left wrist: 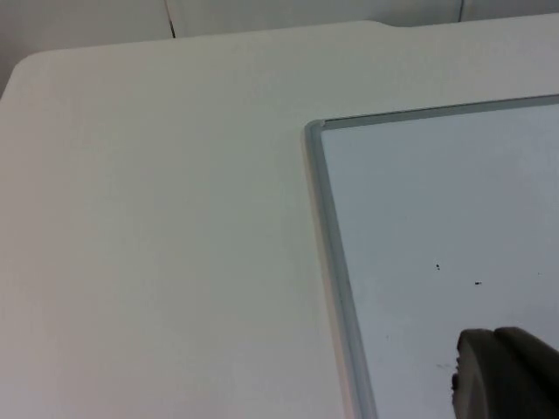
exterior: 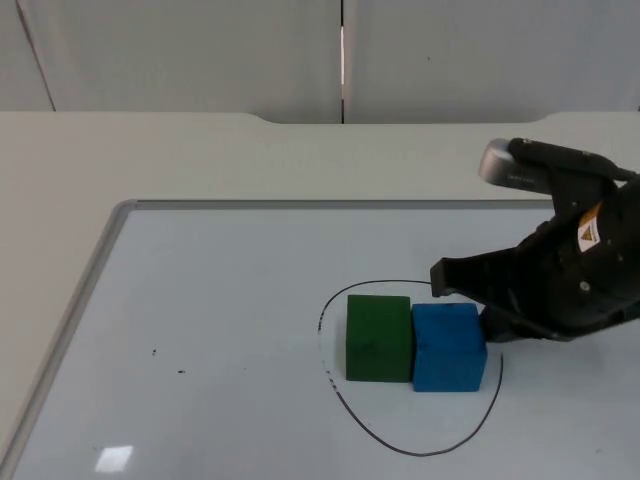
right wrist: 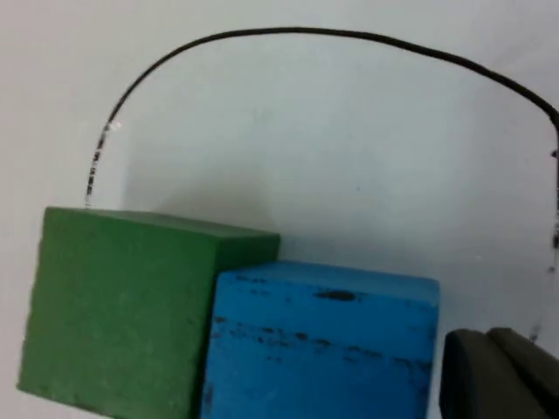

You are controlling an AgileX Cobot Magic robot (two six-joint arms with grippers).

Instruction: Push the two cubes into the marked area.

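A green cube (exterior: 379, 337) and a blue cube (exterior: 448, 346) stand side by side, touching, on a whiteboard (exterior: 220, 300). Both lie inside a hand-drawn black outline (exterior: 420, 453). My right gripper (exterior: 490, 325) sits low against the blue cube's right side, mostly hidden under its own arm. In the right wrist view the blue cube (right wrist: 319, 345) is very close, with the green cube (right wrist: 122, 310) beside it and the black outline (right wrist: 288, 31) curving beyond. In the left wrist view my left gripper (left wrist: 507, 377) waits over the whiteboard's left part.
The whiteboard has a metal frame (exterior: 85, 290) and lies on the white table (exterior: 150, 150). Its frame corner (left wrist: 316, 127) appears in the left wrist view. A grey partition wall (exterior: 200, 50) closes the table at the back.
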